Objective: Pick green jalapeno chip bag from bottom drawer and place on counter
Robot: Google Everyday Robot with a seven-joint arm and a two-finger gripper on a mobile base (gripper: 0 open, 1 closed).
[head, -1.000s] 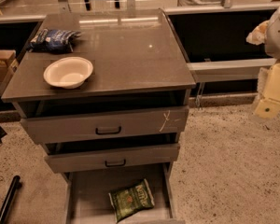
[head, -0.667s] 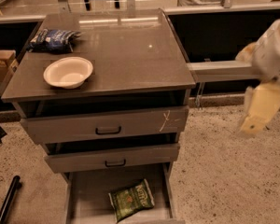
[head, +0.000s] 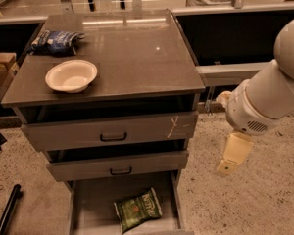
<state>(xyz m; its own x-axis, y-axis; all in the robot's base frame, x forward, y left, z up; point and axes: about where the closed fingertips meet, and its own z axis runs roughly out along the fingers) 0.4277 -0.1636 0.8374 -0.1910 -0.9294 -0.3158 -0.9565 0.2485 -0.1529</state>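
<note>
Gripper point(head: 231, 155) approaching: I am lowering it past the right edge of the counter point(head: 132, 58), so it is now hanging beside the cabinet, level with the middle drawer point(head: 117, 166). I cannot tell how wide it is open, and it seems to be carrying nothing. The bag point(head: 138, 209) is lying flat near the front of the open bottom drawer point(head: 95, 204), well apart from the gripper. A bowl point(head: 71, 75) is sitting near the counter's left edge and a blue bag point(head: 56, 40) at its back-left corner. The middle drawer is overhanging the bottom one's rear, so a reach from the front looks best.

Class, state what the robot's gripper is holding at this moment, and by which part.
Nothing. The gripper hangs over the floor; the green jalapeno chip bag lies in the bottom drawer.
</note>
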